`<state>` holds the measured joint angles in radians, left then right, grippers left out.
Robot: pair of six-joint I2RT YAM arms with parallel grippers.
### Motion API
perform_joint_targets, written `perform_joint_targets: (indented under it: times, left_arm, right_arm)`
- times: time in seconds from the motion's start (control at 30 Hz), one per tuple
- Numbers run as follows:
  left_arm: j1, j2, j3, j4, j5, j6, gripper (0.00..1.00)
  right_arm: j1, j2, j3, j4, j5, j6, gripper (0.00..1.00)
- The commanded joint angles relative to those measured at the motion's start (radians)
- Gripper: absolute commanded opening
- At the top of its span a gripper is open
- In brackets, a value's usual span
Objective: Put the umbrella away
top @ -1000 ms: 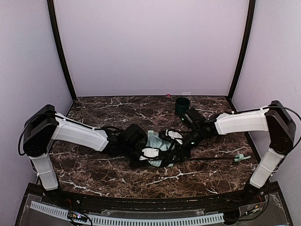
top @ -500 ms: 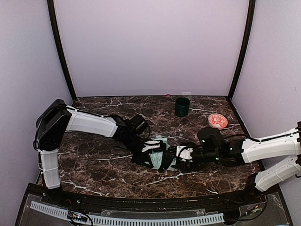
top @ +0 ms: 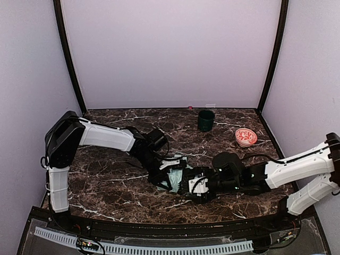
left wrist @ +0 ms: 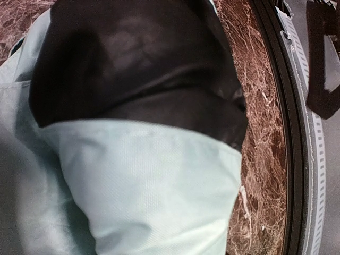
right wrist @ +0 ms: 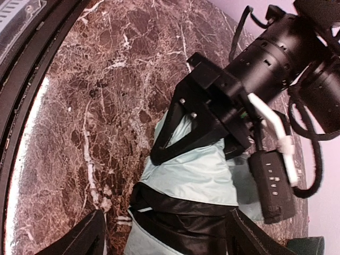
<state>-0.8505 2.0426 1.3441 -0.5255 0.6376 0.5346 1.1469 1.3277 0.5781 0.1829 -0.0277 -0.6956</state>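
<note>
**marbletop:** Mint-green umbrella (top: 177, 177) is a crumpled heap mid-bench (top: 106, 186), a bit toward the near edge. The left fingers (right wrist: 162, 151) are pinched partway shut on a fold of its canopy. The right fingers (right wrist: 90, 236) gape wide either side of the bundle, gripping nothing.

**ribs_n_all:** My worry is that the pinch is only on cloth. Pull from there and the fabric could slide out, or the black ribs could splay. And if the right closes on loose folds instead of the shaft, the whole thing flops.

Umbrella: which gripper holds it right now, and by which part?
The left gripper pinches the umbrella by its folded canopy fabric; the right gripper straddles it, open.
</note>
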Motion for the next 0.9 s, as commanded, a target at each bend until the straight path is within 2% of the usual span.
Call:
perform_joint_targets:
  times: [0.0,0.07,0.1,0.13,0.23,0.33,0.43,0.5,0.53,0.57,0.7,0.77,0.87]
  left_arm:
    - [0.004,0.078,-0.024,-0.195,-0.047,-0.001,0.0]
    - [0.004,0.08,-0.02,-0.208,-0.047,0.001,0.0]
    - [0.004,0.082,-0.02,-0.213,-0.048,0.002,0.0]
    - [0.004,0.081,-0.019,-0.218,-0.048,0.003,0.0]
    - [0.004,0.086,-0.017,-0.222,-0.047,0.005,0.0]
    - [0.004,0.089,-0.016,-0.224,-0.038,0.007,0.0]
    - [0.005,0.09,-0.014,-0.227,-0.032,0.011,0.0]
    - [0.007,0.089,-0.013,-0.23,-0.02,0.017,0.0]
    - [0.009,0.089,-0.014,-0.232,-0.01,0.02,0.0]
    - [0.011,0.088,-0.014,-0.231,0.002,0.023,0.0]
    - [0.025,0.068,-0.022,-0.206,0.043,0.029,0.0]
    - [0.032,0.048,-0.03,-0.19,0.053,0.032,0.08]
    - [0.045,0.013,-0.048,-0.156,0.063,0.028,0.28]
  right_arm:
    - [0.009,0.099,0.039,0.082,0.108,-0.072,0.82]
    - [0.01,0.148,0.069,0.101,0.168,-0.079,0.87]
    - [0.01,0.172,0.087,0.097,0.192,-0.082,0.96]
    - [0.009,0.198,0.102,0.096,0.218,-0.079,0.99]
    - [0.009,0.258,0.125,0.1,0.307,-0.074,1.0]
    - [0.008,0.311,0.131,0.081,0.31,-0.071,0.99]
    - [0.006,0.336,0.14,0.034,0.284,-0.057,0.88]
    - [0.004,0.349,0.144,0.009,0.276,-0.044,0.71]
    - [0.003,0.353,0.147,-0.003,0.276,-0.035,0.55]
    - [0.002,0.359,0.152,-0.017,0.275,-0.023,0.47]
    - [-0.003,0.377,0.165,-0.077,0.282,0.022,0.39]
    - [-0.009,0.383,0.175,-0.116,0.271,0.041,0.3]
    - [-0.017,0.382,0.193,-0.177,0.225,0.064,0.19]
